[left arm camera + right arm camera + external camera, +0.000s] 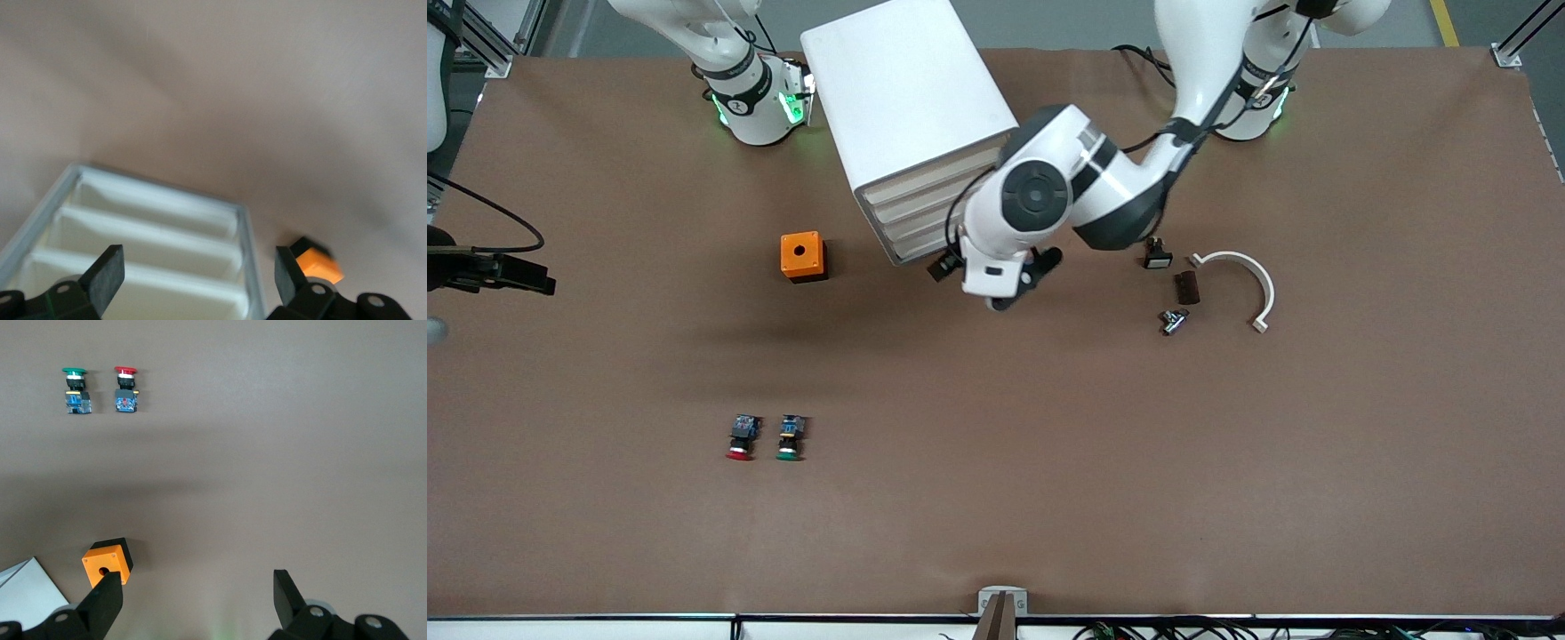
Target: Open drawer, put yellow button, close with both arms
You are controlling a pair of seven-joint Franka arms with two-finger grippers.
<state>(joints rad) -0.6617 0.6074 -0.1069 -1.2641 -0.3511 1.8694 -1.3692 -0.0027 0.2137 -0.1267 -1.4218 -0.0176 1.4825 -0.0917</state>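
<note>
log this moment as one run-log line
left gripper: open, in front of tall white drawer cabinet | drawers: shut | right gripper: open, waits | yellow button: not seen | red-capped, green-capped buttons: on table

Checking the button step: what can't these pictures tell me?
- Yellow-capped push-button: in no view; whether it lies inside the uppermost white drawer is hidden.
- Tall white cabinet, drawer fronts: front view, partly covered by the left arm; left wrist view, blurred.
- Left gripper: open jaws near them, contact unclear.
- Right gripper: open; seen at the left edge in front view.
</note>
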